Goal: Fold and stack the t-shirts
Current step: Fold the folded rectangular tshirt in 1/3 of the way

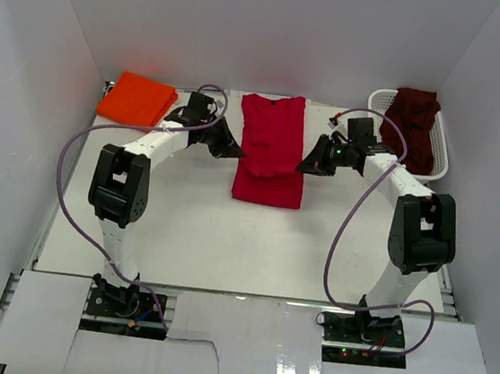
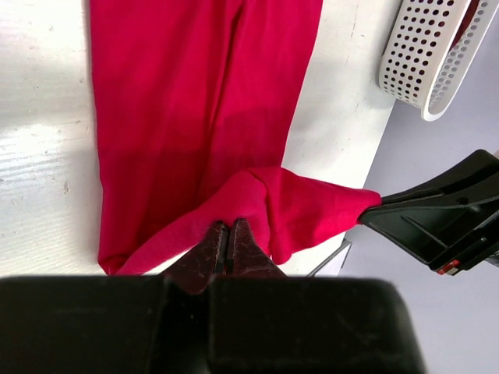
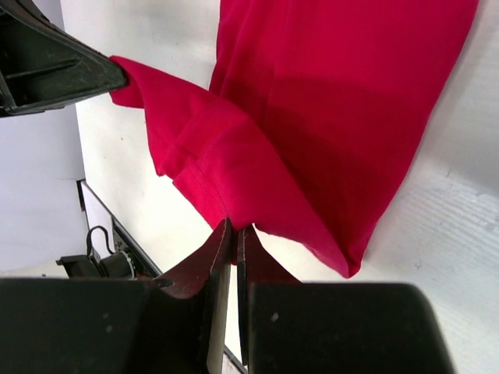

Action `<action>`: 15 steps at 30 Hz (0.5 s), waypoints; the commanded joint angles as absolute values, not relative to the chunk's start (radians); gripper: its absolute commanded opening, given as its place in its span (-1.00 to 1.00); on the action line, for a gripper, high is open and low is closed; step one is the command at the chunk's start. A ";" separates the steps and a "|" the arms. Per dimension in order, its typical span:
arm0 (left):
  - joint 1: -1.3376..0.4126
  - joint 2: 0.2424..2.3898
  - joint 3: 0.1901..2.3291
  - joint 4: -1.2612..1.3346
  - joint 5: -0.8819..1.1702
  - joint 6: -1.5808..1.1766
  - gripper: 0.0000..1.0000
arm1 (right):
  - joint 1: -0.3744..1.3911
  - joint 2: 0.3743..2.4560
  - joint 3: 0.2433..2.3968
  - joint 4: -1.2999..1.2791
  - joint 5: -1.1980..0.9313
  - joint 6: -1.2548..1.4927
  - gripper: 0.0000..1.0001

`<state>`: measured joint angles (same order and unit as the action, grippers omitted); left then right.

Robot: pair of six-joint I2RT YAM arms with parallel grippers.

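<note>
The red t-shirt [image 1: 272, 149] lies at the middle of the white table [image 1: 226, 238], towards the far wall. It is a long narrow strip running from back to front, with its near end flat on the surface. The left gripper [image 1: 236, 152] meets the shirt's left edge about halfway along its length, and the right gripper [image 1: 305, 166] meets the right edge directly opposite, so the two face each other across the cloth. In the left wrist view the dark fingers [image 2: 242, 245] are pressed together with a bunched fold of red fabric pinched between them. From there the fold stretches across to the tip of the other gripper, raised above the flat layer beneath. The right wrist view shows the same from the other side: its fingers [image 3: 253, 257] are clenched on the hem of that lifted fold, and the cloth is drawn taut towards the left gripper's tip at the upper left. The orange t-shirt [image 1: 136, 99] rests folded in the far left corner of the table, right beside the left arm. The maroon t-shirt [image 1: 412, 124] sits in the white lattice basket [image 1: 382, 100] at the far right, draped over its rim. From above it looks loosely bundled rather than folded, though that is hard to make out.
</note>
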<state>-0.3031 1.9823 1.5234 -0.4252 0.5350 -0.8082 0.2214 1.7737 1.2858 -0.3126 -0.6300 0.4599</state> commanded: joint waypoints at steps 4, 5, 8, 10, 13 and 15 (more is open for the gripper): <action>-0.285 1.991 1.600 -0.451 0.534 -0.792 -1.00 | 0.209 1.833 1.417 -0.357 -0.660 0.430 -0.85; -0.284 1.997 1.601 -0.451 0.531 -0.792 -1.00 | 0.207 1.850 1.428 -0.362 -0.661 0.428 -0.84; -0.272 2.006 1.627 -0.456 0.534 -0.793 -1.00 | 0.206 1.879 1.466 -0.377 -0.661 0.422 -0.85; -0.265 2.019 1.638 -0.459 0.538 -0.795 -1.00 | 0.206 1.893 1.485 -0.383 -0.666 0.420 -0.85; -0.259 2.037 1.675 -0.469 0.538 -0.792 -1.00 | 0.204 1.914 1.515 -0.391 -0.663 0.420 -0.85; -0.256 2.048 1.687 -0.471 0.540 -0.792 -1.00 | 0.204 1.924 1.525 -0.391 -0.661 0.422 -0.85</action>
